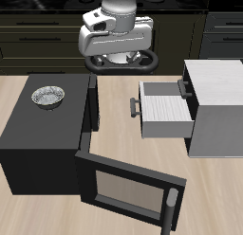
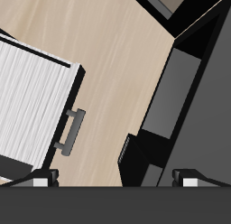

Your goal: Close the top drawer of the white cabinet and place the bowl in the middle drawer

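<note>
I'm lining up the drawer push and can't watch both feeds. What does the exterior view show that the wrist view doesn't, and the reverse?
Only the exterior view shows the bowl sitting on top of the black box, the whole white cabinet, and the gripper hanging above the table's back.

Only the wrist view shows the fingertips close up, spread apart.

Both show the pulled-out middle drawer with its dark handle, the open glass door and the bare table between.
</note>
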### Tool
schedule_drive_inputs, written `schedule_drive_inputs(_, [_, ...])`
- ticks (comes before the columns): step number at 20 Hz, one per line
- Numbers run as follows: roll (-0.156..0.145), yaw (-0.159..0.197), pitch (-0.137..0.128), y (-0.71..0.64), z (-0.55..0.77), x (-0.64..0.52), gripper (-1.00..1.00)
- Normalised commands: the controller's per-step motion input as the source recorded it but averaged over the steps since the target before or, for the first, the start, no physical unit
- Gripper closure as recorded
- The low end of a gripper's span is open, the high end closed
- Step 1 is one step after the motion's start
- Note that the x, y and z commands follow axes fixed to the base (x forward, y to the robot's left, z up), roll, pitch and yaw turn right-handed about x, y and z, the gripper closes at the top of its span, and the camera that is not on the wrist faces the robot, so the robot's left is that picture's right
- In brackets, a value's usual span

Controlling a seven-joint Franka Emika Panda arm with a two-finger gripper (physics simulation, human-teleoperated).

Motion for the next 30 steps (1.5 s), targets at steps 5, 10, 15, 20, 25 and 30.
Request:
schedule_drive_inputs(5, [0.004,-0.032,0.017,-0.26,0.09,-0.11,-1.0])
schedule_drive_inputs(10, [0.025,-0.098,0.047,-0.43,0.21,-0.08,-1.0])
schedule_drive_inputs(15, [-0.024,0.008,-0.057,-0.24,0.13,-0.02,-1.0])
schedule_drive_inputs(20, [-0.033,-0.037,-0.009,-0.31,0.11,0.04,-1.0])
schedule_drive_inputs(25, [-0.04,-0.036,-0.024,-0.49,0.21,0.08,-1.0])
schedule_drive_inputs(30, [-0.029,-0.051,-0.015,-0.38,0.14,0.11,-1.0])
